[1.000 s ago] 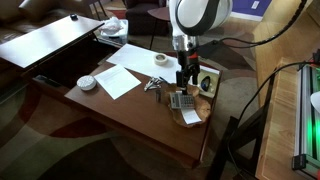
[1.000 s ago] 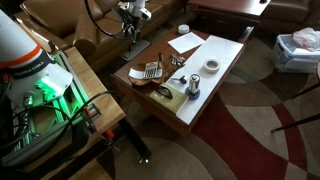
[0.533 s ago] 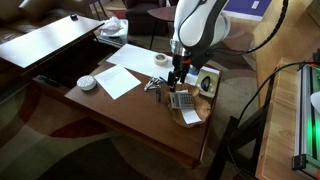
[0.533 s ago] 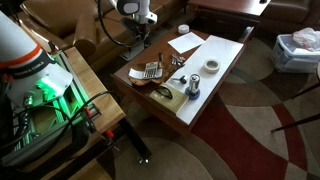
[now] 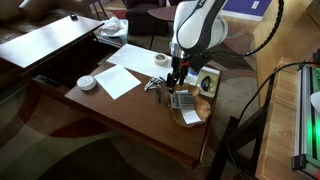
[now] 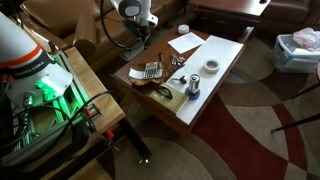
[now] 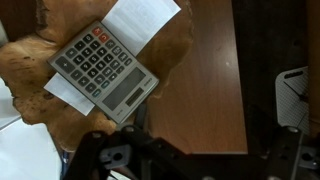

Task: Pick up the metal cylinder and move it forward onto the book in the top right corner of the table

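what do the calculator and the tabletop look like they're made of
Grey keypad calculator: probably matte plastic, judging by its moulded case and raised keys. Dark brown tabletop: looks like wood or veneer with a soft sheen; faint streaky grain shows.

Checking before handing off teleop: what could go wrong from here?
The gripper hangs over bare tabletop beside the calculator; descending here could clip the calculator. The wrist view shows no metal cylinder, so the target is unconfirmed. A small shiny object beside the calculator could get knocked.
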Tool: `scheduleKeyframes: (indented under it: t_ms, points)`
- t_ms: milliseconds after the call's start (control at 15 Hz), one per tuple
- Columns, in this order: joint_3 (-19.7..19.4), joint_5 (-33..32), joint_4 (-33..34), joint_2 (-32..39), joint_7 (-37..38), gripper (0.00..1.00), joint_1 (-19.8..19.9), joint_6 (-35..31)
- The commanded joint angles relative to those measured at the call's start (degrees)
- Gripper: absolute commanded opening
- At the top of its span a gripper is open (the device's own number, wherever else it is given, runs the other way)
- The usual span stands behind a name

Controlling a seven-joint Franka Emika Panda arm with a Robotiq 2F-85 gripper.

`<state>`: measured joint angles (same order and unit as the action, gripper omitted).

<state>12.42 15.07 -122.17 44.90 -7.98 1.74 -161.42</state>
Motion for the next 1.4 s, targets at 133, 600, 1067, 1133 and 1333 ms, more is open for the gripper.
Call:
scheduleKeyframes:
  t_ms: [133,600,1067,1133,1333]
  points:
    - [-1.48,-2.57,0.57,1.73,3.14,1.0,-2.06,-7.7]
    - [-1.67,-4.89,2.63,3.92,6.78,1.0,-5.24,-8.87]
    - [-2.93,-6.23,8.99,13.15,8.71,1.0,-7.14,-20.84]
    - [-3.26,-6.43,10.09,14.64,8.96,1.0,-7.11,-21.64]
    - [-1.1,-6.66,13.07,17.83,9.45,1.0,-3.6,-18.97]
